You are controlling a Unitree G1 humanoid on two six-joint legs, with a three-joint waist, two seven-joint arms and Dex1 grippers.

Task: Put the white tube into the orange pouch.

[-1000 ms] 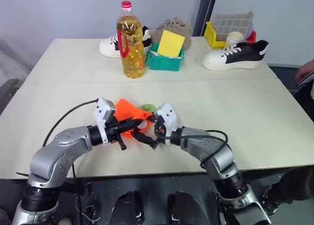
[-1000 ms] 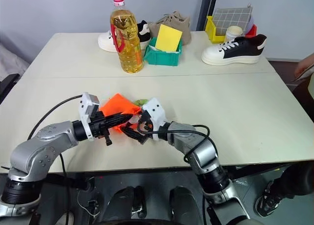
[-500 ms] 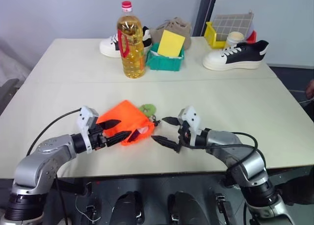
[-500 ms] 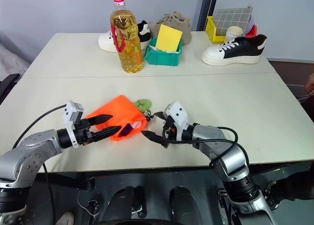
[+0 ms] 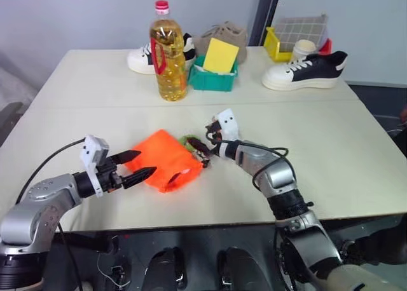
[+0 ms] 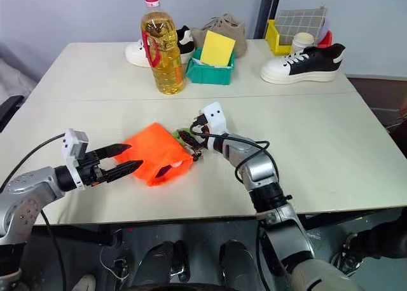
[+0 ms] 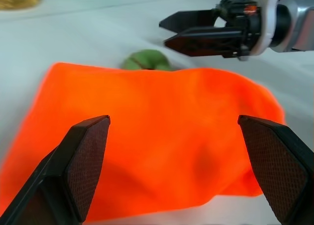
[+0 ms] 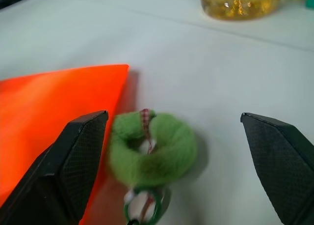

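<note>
**Q:** Where is the white tube [image 5: 184, 171]?

**A:** Apparently inside the orange pouch [image 5: 160, 157], which lies flat on the counter [image 5: 318, 132]. Only a pale end peeks from the open mouth, too small to be sure.

**Q:** And the arms?

**A:** The left jaws are spread wide and empty, just beside the pouch's left side. The right jaws are released too, poised at the green ring [image 8: 152, 149] on the cord.

**Q:** The risk?

**A:** The mouth is not drawn shut. With nothing pinning the fabric, a tug on the ring could drag the whole pouch and let the tube slide out.
</note>
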